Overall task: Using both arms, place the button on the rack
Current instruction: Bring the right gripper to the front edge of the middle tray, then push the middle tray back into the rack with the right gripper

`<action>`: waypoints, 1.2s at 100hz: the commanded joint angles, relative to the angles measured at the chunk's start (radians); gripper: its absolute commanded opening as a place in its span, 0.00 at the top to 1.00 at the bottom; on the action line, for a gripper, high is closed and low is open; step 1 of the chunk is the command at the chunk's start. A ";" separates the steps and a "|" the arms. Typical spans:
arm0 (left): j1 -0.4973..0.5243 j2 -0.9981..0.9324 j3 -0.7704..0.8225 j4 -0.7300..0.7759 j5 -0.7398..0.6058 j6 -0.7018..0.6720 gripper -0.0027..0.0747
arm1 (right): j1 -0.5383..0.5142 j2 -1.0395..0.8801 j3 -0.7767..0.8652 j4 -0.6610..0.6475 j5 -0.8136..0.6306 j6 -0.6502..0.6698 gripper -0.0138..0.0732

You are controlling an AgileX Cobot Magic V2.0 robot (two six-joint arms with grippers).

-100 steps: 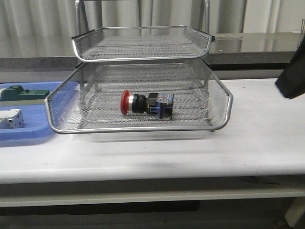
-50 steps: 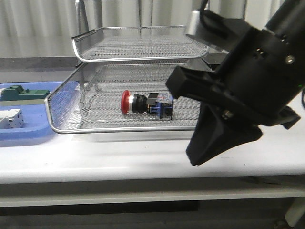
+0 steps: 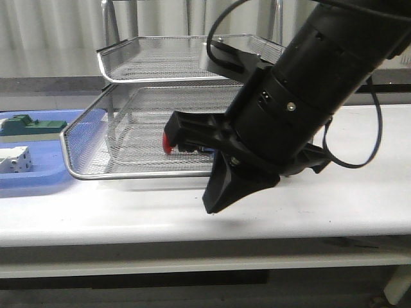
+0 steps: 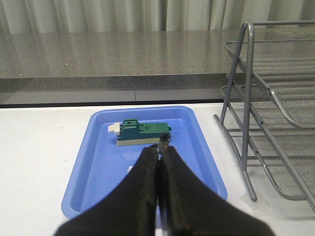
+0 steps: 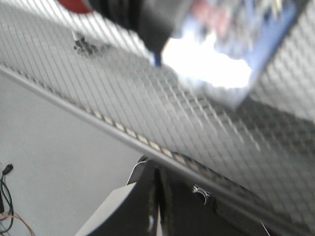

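Mostly hidden: button [image 3: 167, 140] red cap (in rack [image 3: 128, 144]).

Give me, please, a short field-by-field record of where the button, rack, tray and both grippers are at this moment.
button: red cap showing in the rack's pulled-out lower tray, body hidden behind the right arm
rack: on the white table, upper tray bare
blue tray: beside the rack, holding a green block
white dotted block: also in the blue tray
right gripper: shut, empty, in front of the rack's front rim
left gripper: shut, empty, held back from the blue tray, pointing towards it
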 commanded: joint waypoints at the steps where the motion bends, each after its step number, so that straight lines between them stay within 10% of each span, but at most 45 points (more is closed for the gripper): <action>1: 0.002 0.000 -0.026 -0.005 -0.073 -0.005 0.99 | 0.003 -0.010 -0.060 0.003 -0.053 -0.024 0.92; 120: 0.002 0.000 -0.026 -0.005 -0.073 -0.005 0.99 | -0.138 0.167 -0.272 -0.187 -0.247 -0.024 0.92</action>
